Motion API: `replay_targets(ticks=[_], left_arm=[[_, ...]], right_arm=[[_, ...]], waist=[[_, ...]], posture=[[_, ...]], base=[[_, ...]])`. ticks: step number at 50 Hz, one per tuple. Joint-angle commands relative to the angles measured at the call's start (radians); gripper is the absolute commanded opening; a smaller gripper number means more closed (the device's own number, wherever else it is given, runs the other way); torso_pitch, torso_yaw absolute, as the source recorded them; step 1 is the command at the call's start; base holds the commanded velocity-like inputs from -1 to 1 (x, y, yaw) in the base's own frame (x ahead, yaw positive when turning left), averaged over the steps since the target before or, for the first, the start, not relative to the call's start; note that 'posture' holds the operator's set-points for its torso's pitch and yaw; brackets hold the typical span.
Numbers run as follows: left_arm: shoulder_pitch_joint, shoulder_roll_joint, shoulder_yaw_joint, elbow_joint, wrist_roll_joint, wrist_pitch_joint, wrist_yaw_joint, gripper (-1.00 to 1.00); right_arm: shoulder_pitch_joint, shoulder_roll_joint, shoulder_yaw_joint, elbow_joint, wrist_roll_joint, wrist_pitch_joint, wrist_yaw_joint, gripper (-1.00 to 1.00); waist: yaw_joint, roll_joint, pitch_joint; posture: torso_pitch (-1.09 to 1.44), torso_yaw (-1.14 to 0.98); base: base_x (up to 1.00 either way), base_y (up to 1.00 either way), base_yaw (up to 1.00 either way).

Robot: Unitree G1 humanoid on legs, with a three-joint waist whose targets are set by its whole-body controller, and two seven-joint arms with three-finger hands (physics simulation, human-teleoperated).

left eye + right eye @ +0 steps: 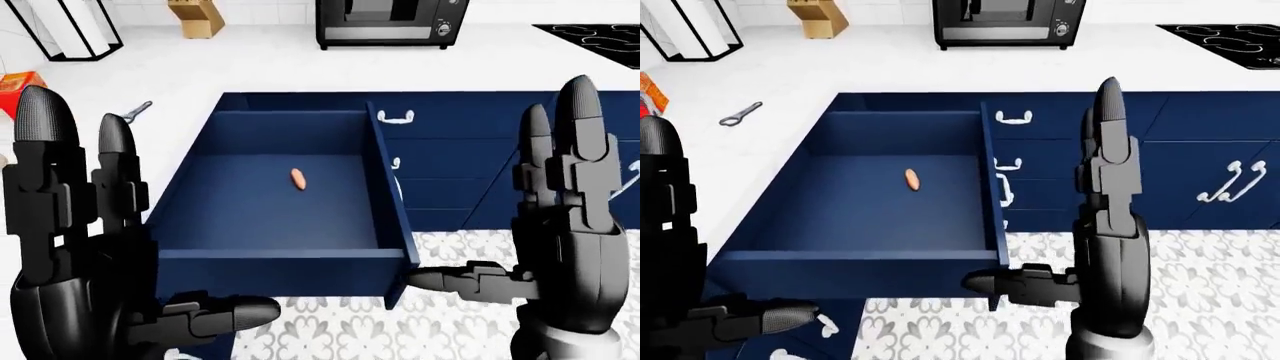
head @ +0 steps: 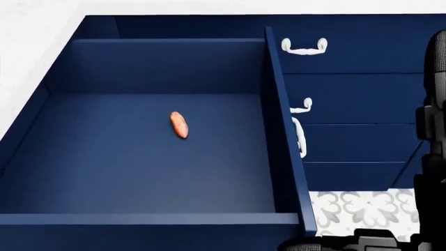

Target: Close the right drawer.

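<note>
Sausage (image 2: 179, 125) lies in open drawer (image 2: 139, 172); toaster oven (image 1: 392, 22) on counter (image 1: 270, 67).

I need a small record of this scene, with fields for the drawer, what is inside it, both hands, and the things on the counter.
drawer: drawer, pulled far out, dark blue
contents: one small orange item lying on the drawer floor
left hand: left hand, fingers open, raised beside the drawer's left side, holding nothing
right hand: right hand, fingers open, thumb pointing at the drawer's near right corner
counter: toaster oven, knife block, bottle opener
</note>
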Motion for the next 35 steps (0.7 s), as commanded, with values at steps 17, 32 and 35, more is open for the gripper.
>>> replay_targets(ticks=[17,32,35], left_arm=[[-0.005,0.01,0.008,-0.031,0.0,-0.025,0.005,1.0],[-0.013,0.032,0.01,-0.031,-0.016,-0.017,0.024,1.0],[-0.012,0.036,0.01,-0.031,-0.019,-0.016,0.027,1.0]], right_arm=[[-0.12,-0.061,-0.314,-0.089,0.115,0.127,0.071,1.0],[-0.248,-0.207,-0.405,0.508,0.191,-0.119,-0.02,1.0],[-0.283,-0.233,-0.386,0.685,0.188,-0.208,-0.055,1.0]], waist=[[0.005,-0.004,-0.013],[-0.009,0.002,-0.012],[-0.009,0.003,-0.013]], posture=[[0.0,0.0],[0.0,0.0],[0.0,0.0]], base=[[0.0,0.0,0.0],[0.0,0.0,0.0],[0.0,0.0,0.0]])
